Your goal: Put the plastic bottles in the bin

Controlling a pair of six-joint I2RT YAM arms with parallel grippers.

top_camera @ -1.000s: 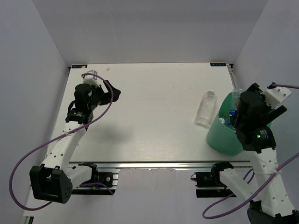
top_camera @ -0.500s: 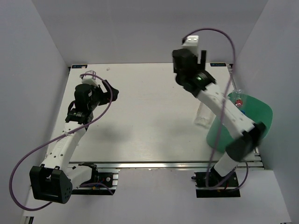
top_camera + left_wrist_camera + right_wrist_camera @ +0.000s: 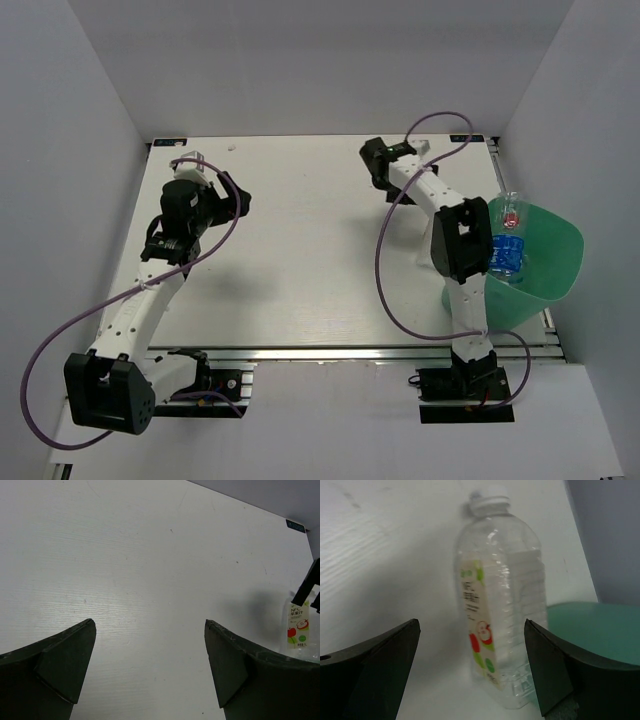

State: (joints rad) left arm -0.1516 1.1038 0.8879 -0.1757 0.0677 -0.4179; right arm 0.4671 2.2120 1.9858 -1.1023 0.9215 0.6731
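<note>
The white tabletop (image 3: 300,250) carries everything. The mint-green bin (image 3: 568,252) stands at its right edge, ahead of the right hand (image 3: 471,630) and to its right, its green wall filling the lower right of that hand's wrist view. The right hand's fingers are spread wide and grip nothing. Framed between them, just ahead, a clear bottle (image 3: 497,600) with a green-white label and a red apple lies on the tabletop. Its white cap points away from the hand and its base is just beside the bin. The left hand (image 3: 150,625) hangs over bare tabletop, also spread wide and holding nothing, with that same bottle well ahead of it, off to its right. Inside the bin lie a blue-labelled bottle (image 3: 506,255) and a red-labelled bottle (image 3: 512,216).
</note>
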